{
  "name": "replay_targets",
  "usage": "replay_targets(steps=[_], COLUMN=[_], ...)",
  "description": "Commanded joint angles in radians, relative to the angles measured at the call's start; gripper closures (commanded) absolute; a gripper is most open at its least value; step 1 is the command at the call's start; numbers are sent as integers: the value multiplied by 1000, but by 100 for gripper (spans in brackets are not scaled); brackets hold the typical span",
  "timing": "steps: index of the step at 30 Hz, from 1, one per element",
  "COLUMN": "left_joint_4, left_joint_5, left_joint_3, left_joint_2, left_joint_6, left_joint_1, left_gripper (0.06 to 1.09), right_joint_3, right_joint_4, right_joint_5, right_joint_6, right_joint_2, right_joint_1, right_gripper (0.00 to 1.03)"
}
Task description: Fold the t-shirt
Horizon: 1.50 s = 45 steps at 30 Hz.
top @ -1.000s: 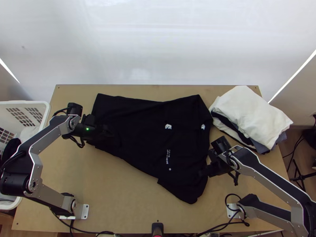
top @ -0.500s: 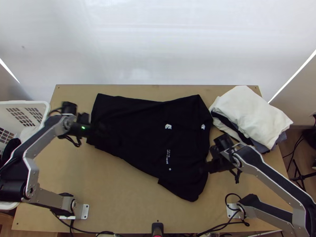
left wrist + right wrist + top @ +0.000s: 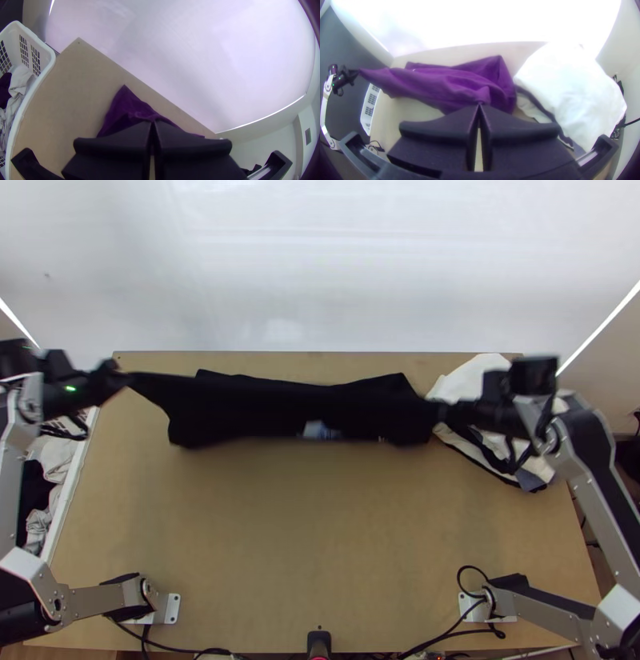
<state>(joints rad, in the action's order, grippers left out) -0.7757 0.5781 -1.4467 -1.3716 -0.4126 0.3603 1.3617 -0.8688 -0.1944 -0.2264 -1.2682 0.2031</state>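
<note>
Across the upper middle of the top view, the dark t-shirt (image 3: 296, 408) lies half-lifted over the table (image 3: 312, 524), drawn out into a long band between two grippers. The left gripper (image 3: 122, 378), at the upper left, has its fingers closed on one pulled-out end of it; the right gripper (image 3: 445, 412), right of centre, is pinched shut on the opposite end. I'd worry about that left end: it looks taut and thin, so a little more pull could let it slip loose or drag the whole shirt askew. The right arm hangs over the clothes pile (image 3: 472, 380) at the upper right, and a low sweep from there might snag it or tumble its layers. If the two ends come down unevenly, the fold will likely land crooked. What I can't make out is how many layers each gripper has, or whether those ends are hem or sleeve. The pale print (image 3: 320, 430) is blurred, and the underside is hidden.
</note>
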Motion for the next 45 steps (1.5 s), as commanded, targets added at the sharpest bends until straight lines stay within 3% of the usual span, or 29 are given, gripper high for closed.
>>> replay_targets(steps=[1,9,13,17,19,25,30,34,38,45], left_joint_4=[1,50,84,142,168,216,207,204,181,202], left_joint_5=[-6,-14,-89,-175,-205,-222,-213,-218,-221,-239], left_joint_3=[-103,-258,-428,-578,-623,-584,-419,-281,-247,-276], left_joint_2=[32,0,-12,0,16,166,416,603,644,649], left_joint_6=[-91,-195,-230,-279,-293,-316,-304,-265,-270,-319], left_joint_1=[97,32,-15,0,12,49,77,77,78,81], left_gripper=[105,105,105,105,105,105,105,105,105,105], right_joint_3=[287,576,787,1002,1005,840,682,671,689,692], right_joint_4=[28,94,93,117,172,156,31,-164,-256,-196], right_joint_5=[3,24,38,122,164,162,164,162,164,162], right_joint_6=[-41,-67,-68,-67,-65,-13,24,4,9,35], right_joint_2=[-91,-232,-298,-313,-267,-19,247,405,487,524], right_joint_1=[-47,4,10,27,28,73,79,30,-31,-106], right_gripper=[100,100,100,100,100,100,100,100,100,100])
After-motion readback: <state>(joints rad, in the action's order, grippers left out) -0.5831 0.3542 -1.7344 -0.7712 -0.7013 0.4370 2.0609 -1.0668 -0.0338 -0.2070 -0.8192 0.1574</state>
